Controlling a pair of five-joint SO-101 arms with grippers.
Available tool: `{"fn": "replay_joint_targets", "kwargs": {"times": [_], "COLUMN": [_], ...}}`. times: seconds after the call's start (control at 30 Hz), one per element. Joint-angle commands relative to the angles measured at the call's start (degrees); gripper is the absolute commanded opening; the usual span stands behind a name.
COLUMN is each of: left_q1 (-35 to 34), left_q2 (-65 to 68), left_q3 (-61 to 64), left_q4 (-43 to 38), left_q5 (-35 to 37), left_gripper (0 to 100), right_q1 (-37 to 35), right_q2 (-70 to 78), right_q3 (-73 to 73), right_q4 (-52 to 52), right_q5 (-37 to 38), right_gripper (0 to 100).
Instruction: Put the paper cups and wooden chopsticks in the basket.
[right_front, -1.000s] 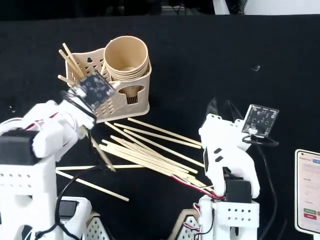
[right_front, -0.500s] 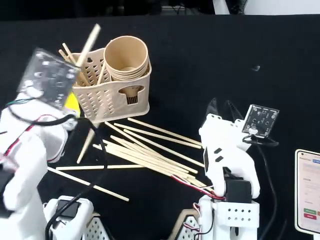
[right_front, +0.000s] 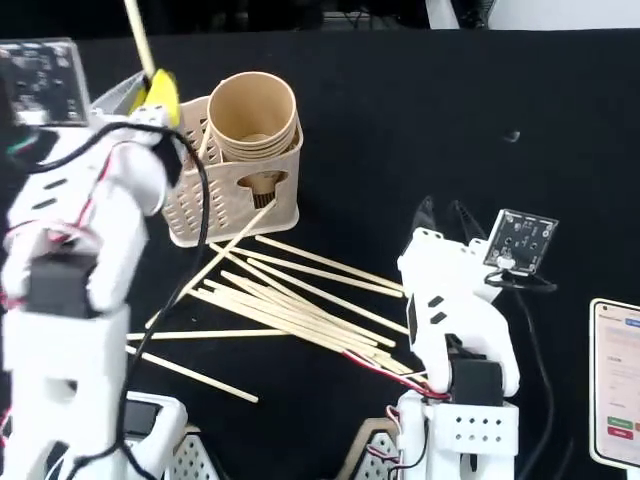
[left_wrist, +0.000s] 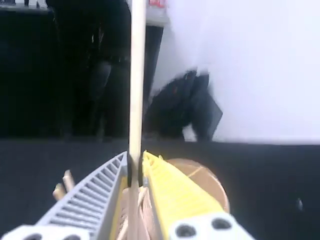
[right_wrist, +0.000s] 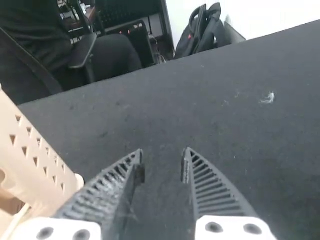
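Jaws of the left gripper (left_wrist: 134, 162) were pinched shut on one chopstick (left_wrist: 136, 75), which stood upright between them. Just beneath them sat the basket (right_front: 230, 215), holding stacked cups (right_front: 252, 110) and a few stick ends (left_wrist: 64, 180). The right gripper (right_wrist: 162, 167) hung with jaws partly open and empty, the basket wall off to one side. Loose chopsticks (right_front: 300, 310) lay on the table (right_front: 520, 80) between the arms.

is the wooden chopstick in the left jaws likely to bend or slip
The thin pale wooden chopstick looks straight, so probably stiff. Jaws of the left gripper pinch one spot, so it may pivot or slip.
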Motion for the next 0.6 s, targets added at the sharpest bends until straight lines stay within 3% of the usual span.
{"fn": "replay_joint_targets", "kwargs": {"times": [0.0, 0.1, 0.2, 0.37, 0.47, 0.57], "left_q1": [-2.77, -5.67, -6.64, -6.9, -6.99, -8.75], "left_q2": [-0.53, -0.09, -0.09, -0.7, -0.7, -0.79], "left_q3": [18.51, 28.18, 33.8, 33.89, 30.2, 22.99], "left_q4": [-32.0, -46.95, -52.4, -45.8, -37.1, -25.58], "left_q5": [1.14, 1.23, 1.23, 1.23, 3.16, 5.8], "left_gripper": [3, 3, 3, 9, 17, 17], "right_q1": [0.79, 0.79, 0.7, 0.7, 0.7, 0.7], "right_q2": [-1.1, -1.1, -1.1, -1.01, -1.01, -1.01], "right_q3": [-0.13, -0.13, -0.13, -0.13, -0.13, -0.13], "right_q4": [-1.05, -1.05, -1.05, -1.05, -1.05, -1.05], "right_q5": [-0.44, -0.44, -0.44, -0.44, -0.44, -0.44], "right_gripper": [12.8, 12.8, 12.8, 12.8, 12.8, 12.8]}}
